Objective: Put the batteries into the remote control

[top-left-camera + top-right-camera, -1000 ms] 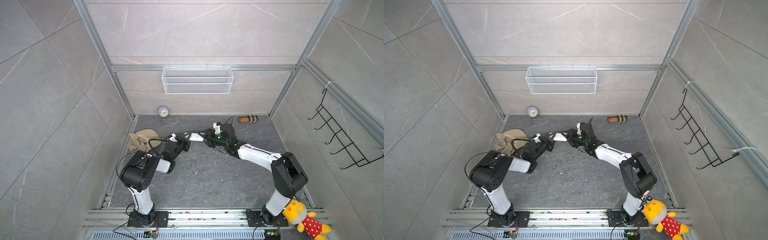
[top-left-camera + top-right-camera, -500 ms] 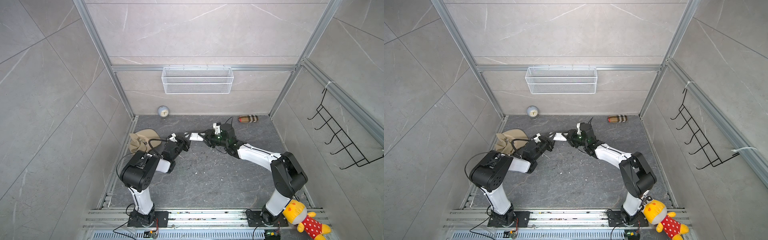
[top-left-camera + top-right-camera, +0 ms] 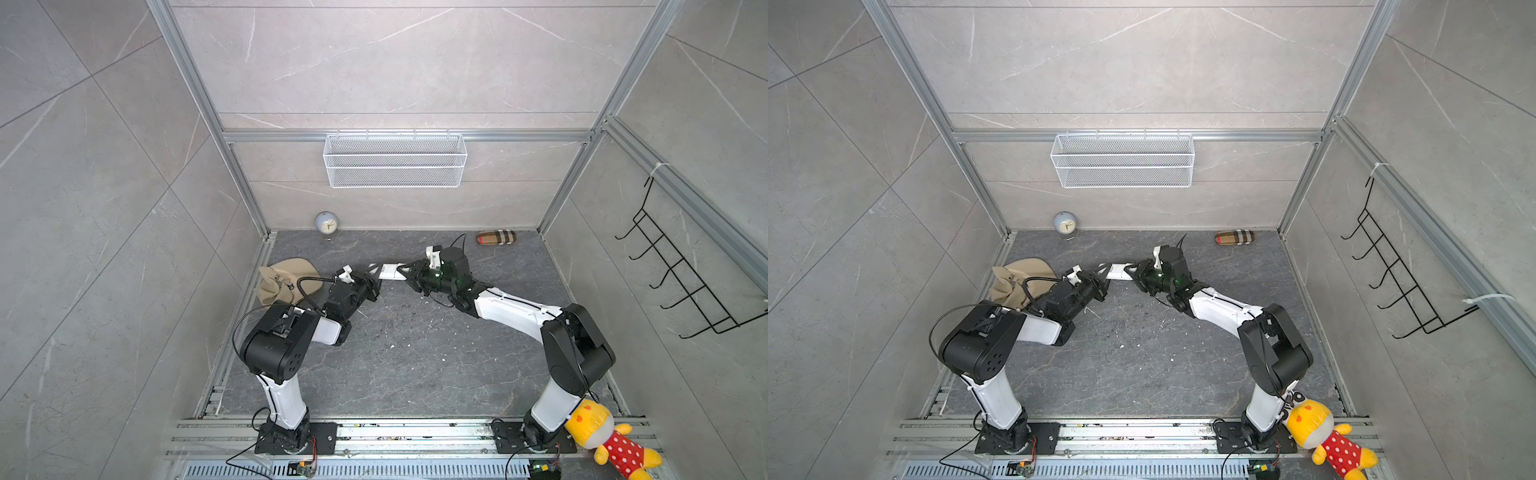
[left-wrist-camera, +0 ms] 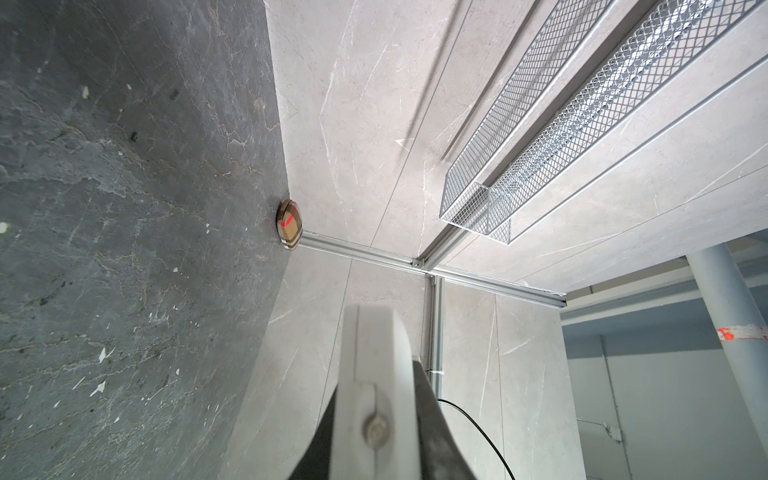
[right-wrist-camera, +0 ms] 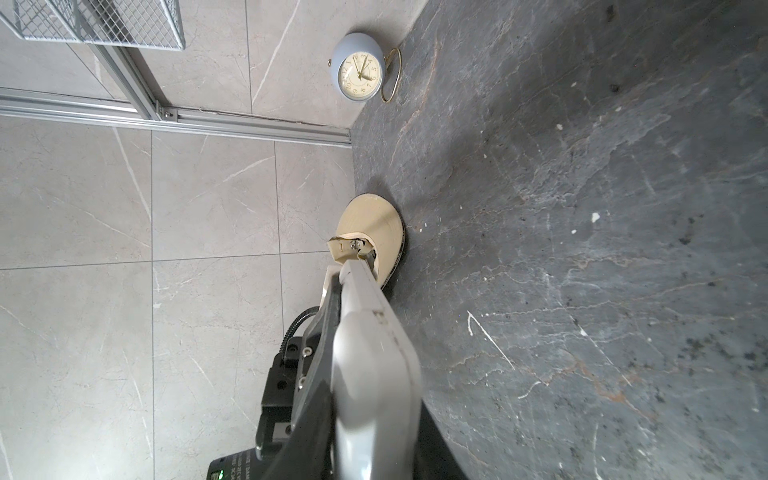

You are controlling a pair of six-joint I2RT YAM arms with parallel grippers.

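The white remote control [image 3: 388, 272] hangs edge-up above the dark floor at the back middle, held between both arms in both top views [image 3: 1118, 270]. My left gripper [image 3: 375, 277] is shut on its left end. In the left wrist view the remote [image 4: 374, 361] fills the gap between the dark fingers [image 4: 432, 415]. My right gripper [image 3: 406, 272] is closing on the other end. The right wrist view shows the remote's body [image 5: 374, 374] between black fingers [image 5: 309, 399]. The batteries are out of view.
A beige cap [image 3: 286, 278] lies behind the left arm. A small blue clock [image 3: 327, 223] and a plaid case [image 3: 496, 238] sit by the back wall under a wire basket [image 3: 395, 160]. White specks litter the floor [image 3: 415, 332]. A plush toy [image 3: 611, 440] lies front right.
The right gripper's jaws have narrowed onto the remote's end. The left gripper keeps its hold, and both arms have hardly moved.
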